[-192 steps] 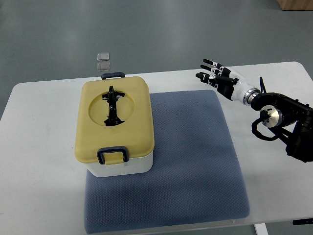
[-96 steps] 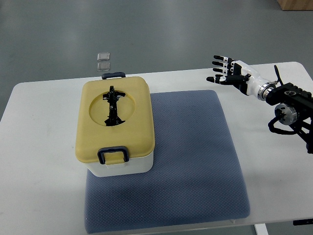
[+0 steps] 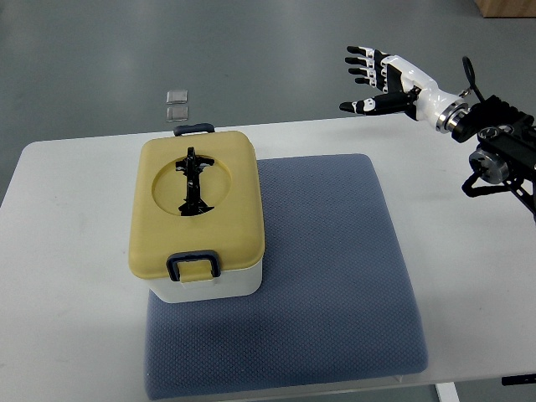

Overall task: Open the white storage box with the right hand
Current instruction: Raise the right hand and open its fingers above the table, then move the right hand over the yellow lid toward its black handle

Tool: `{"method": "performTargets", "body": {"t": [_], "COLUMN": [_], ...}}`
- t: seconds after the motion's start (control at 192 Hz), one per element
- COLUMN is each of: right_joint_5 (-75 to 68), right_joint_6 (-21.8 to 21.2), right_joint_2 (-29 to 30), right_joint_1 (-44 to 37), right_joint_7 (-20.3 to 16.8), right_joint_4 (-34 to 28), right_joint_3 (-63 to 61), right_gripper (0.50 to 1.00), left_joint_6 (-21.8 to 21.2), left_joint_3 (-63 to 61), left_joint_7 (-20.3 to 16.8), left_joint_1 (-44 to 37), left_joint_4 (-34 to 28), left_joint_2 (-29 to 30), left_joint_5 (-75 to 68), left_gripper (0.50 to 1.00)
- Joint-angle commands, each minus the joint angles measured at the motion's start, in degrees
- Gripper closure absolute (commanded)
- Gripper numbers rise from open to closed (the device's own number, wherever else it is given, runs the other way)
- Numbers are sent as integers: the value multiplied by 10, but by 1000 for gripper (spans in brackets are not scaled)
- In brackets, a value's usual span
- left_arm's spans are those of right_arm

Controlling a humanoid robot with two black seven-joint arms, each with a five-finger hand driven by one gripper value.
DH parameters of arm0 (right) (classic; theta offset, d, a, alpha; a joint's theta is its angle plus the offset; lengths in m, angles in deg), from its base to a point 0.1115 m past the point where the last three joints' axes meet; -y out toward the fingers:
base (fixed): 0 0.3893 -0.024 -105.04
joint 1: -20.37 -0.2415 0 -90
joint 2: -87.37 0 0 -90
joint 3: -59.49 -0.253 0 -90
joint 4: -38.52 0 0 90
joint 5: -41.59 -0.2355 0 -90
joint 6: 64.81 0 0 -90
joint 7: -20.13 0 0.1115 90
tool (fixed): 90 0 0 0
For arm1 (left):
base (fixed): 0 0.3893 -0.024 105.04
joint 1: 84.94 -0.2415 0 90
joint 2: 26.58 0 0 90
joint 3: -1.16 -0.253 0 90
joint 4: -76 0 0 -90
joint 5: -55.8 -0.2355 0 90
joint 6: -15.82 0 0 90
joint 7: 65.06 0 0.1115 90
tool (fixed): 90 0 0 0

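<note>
Robot hand (image 3: 381, 79) spread, storage box (image 3: 198, 218) well apart, lower-left.

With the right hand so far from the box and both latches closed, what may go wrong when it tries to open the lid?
1. The right hand is open, beyond the table's far edge and far from the white storage box; a long reach may land off target.
2. The front latch and rear latch look closed; lifting the yellow lid first would probably raise the whole box.
3. The box sits at the left edge of the blue mat; a sideways push might slide it off.
</note>
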Motion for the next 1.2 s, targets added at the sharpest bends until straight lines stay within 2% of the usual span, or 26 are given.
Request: {"method": "performTargets", "body": {"t": [0.0, 0.078, 0.146, 0.261, 0.397, 0.491, 0.778, 0.986, 1.195], "right_joint_5": [92, 159, 188, 200, 215, 246, 391, 421, 435], "right_joint_6": [-1, 0, 1, 2, 6, 7, 8, 9, 30], "right_joint_2": [-22, -39, -49, -70, -72, -64, -2, 59, 110], "right_joint_1": [-27, -65, -100, -161, -238, -270, -299, -327, -351], "right_joint_7": [40, 77, 94, 97, 104, 105, 105, 105, 104], "right_joint_4": [-30, -61, -87, -124, -161, -171, -174, -167, -140], "right_joint_3": [6, 34, 72, 147, 239, 266, 274, 282, 313], "right_gripper": [562, 566, 568, 576, 632, 634, 634, 632, 628], "left_joint_6": [0, 0, 0, 0, 0, 0, 0, 0, 0], "left_joint_3": [0, 0, 0, 0, 0, 0, -1, 0, 0], "left_joint_7": [0, 0, 0, 0, 0, 0, 0, 0, 0], "left_joint_1": [0, 0, 0, 0, 0, 0, 0, 0, 0], "left_joint_4": [1, 0, 0, 0, 0, 0, 1, 0, 0], "left_joint_2": [0, 0, 0, 0, 0, 0, 0, 0, 0], "left_joint_5": [0, 0, 0, 0, 0, 0, 0, 0, 0], "left_gripper": [500, 500, 500, 500, 500, 500, 500, 500, 500]}}
